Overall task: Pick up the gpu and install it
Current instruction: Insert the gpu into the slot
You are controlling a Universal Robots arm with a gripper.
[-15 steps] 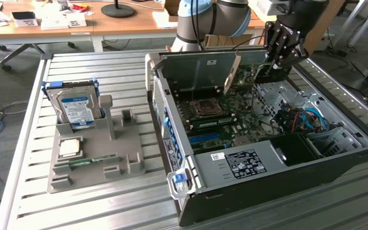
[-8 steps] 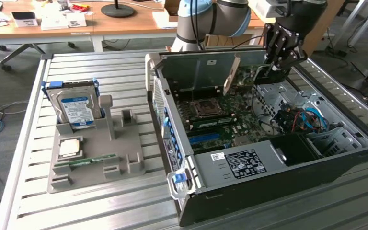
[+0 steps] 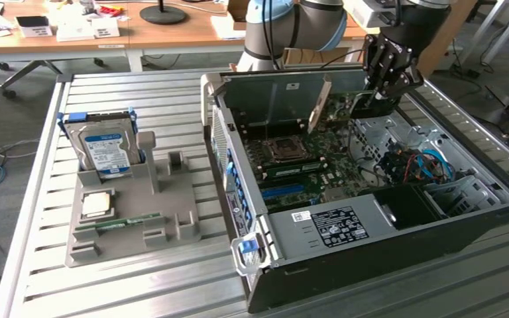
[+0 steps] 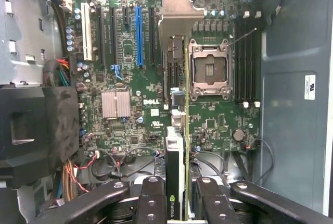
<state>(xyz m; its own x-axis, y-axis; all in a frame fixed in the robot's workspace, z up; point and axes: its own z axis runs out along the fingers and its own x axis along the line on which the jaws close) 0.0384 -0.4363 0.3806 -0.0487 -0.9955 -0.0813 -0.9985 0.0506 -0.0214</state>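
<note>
Arm (image 3: 294, 26) bent down from above, pincer (image 3: 378, 96) pointed downward, fingers (image 4: 154, 200) clamped on the gpu (image 4: 176, 146).

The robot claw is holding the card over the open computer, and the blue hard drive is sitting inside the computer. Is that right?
Not quite. The exterior view shows the hard drive standing in the grey holder, outside the computer. The rest holds: the gripper holds the gpu over the open computer.
</note>
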